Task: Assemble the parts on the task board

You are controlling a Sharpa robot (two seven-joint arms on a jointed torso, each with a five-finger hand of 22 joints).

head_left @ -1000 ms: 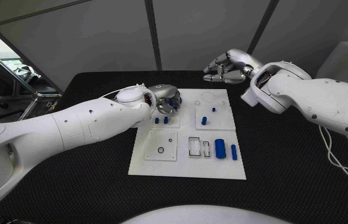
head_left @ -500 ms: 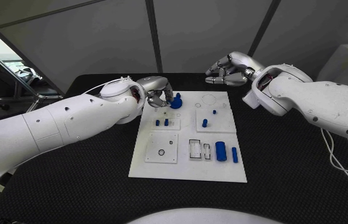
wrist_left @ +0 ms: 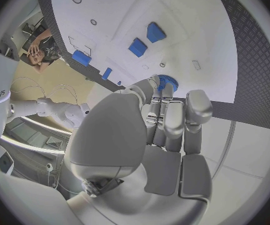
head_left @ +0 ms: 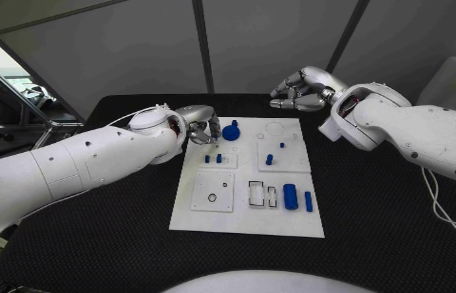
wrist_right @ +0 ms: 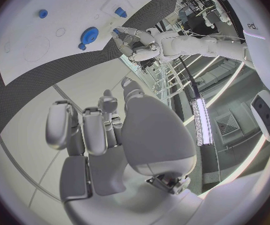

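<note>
The white task board (head_left: pixel 242 222) lies mid-table. A blue gear (head_left: pixel 231 133) lies flat on its far left corner, also seen as the gear (wrist_left: pixel 167 81) and the gear (wrist_right: pixel 89 35). My left hand (head_left: pixel 201 130) stands just left of the gear, fingertips close to its rim, with a small blue peg in its grasp. Two small blue pegs (head_left: pixel 213 158) stand in the left plate, two more pegs (head_left: pixel 270 159) in the right plate. A thick blue cylinder (head_left: pixel 288 196) and a slim blue bar (head_left: pixel 308 201) lie at the near right. My right hand (head_left: pixel 302 89) hangs beyond the board's far edge, fingers curled in and holding nothing.
Two rectangular slots (head_left: pixel 260 193) sit left of the cylinder. A small black ring (head_left: pixel 212 196) lies on the near-left plate. Round outlines (head_left: pixel 275 128) mark the board's far right. Black table (head_left: pixel 114 240) surrounds the board on every side.
My left hand was over the gear at the board's far left corner, then drew slightly left away from it. The right hand has hardly moved.
</note>
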